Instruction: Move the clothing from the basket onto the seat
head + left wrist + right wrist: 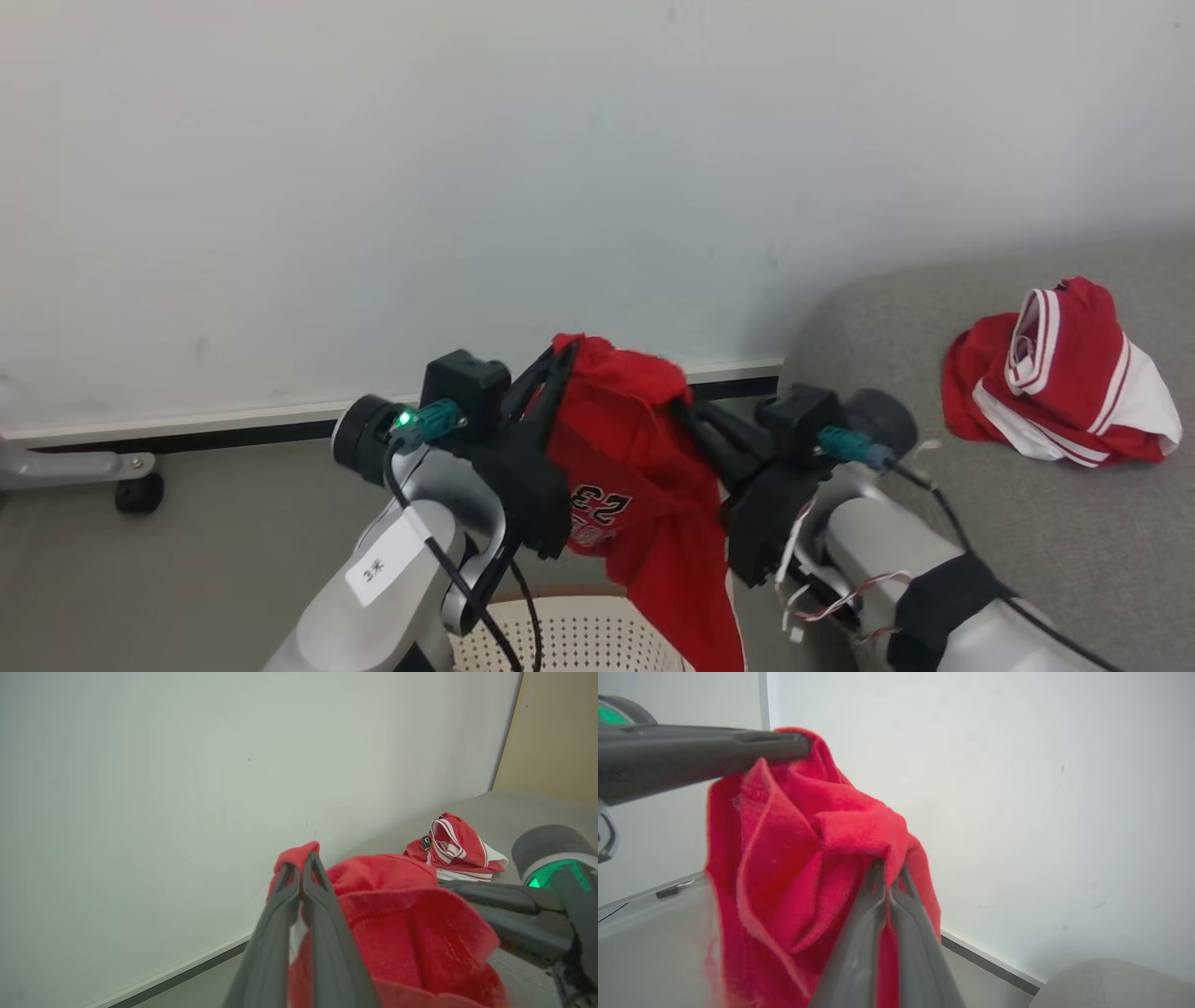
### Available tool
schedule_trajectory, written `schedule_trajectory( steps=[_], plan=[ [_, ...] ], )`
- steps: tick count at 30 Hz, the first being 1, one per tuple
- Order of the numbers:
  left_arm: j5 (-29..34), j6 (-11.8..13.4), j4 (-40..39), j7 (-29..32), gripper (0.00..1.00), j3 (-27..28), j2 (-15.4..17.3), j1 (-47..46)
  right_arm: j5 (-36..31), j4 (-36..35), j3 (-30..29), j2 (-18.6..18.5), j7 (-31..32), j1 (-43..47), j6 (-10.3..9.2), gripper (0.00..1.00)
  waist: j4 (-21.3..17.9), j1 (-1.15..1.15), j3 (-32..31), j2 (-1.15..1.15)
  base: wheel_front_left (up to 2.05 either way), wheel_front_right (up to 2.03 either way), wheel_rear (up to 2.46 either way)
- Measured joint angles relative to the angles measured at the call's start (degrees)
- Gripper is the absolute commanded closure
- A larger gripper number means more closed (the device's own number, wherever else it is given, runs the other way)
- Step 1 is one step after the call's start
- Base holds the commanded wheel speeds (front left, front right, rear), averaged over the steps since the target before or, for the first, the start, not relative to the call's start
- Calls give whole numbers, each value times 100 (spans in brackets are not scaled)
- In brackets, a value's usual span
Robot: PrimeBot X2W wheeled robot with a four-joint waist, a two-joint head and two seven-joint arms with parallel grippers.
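Held up in the air: jersey, red, hanging above basket. Left hand clamped on one top corner, right hand clamped on the other, fingers pressed together on cloth. Second red-white garment lies crumpled on grey seat, right of arms. Wall behind.

The robot's left forearm and right forearm are pale silver-grey, each tipped with black housing and long dark fingers. A green light glows beside a teal connector. A white label, black cable and red-and-white wires run along them.
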Motion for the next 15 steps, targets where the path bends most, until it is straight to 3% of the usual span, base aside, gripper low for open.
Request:
schedule_trajectory(
  steps=[1, 2, 15],
  plan=[
    [-8, 22, 2, -45, 18, 25, 29, 61, 36, -34, -20, -74, 0, -21, 0, 100, -38, 0, 1, 0, 0, 0, 0],
    [-12, 23, 5, -74, 0, 37, 52, 117, 82, -68, -48, -146, 0, -36, 0, 100, -78, 0, 3, 0, 0, 0, 0],
    [-35, 171, -79, -559, 0, 47, 154, 749, 187, -536, -265, -1062, 0, -40, 0, 100, -826, 1, 22, 0, 0, 0, 0]
  ],
)
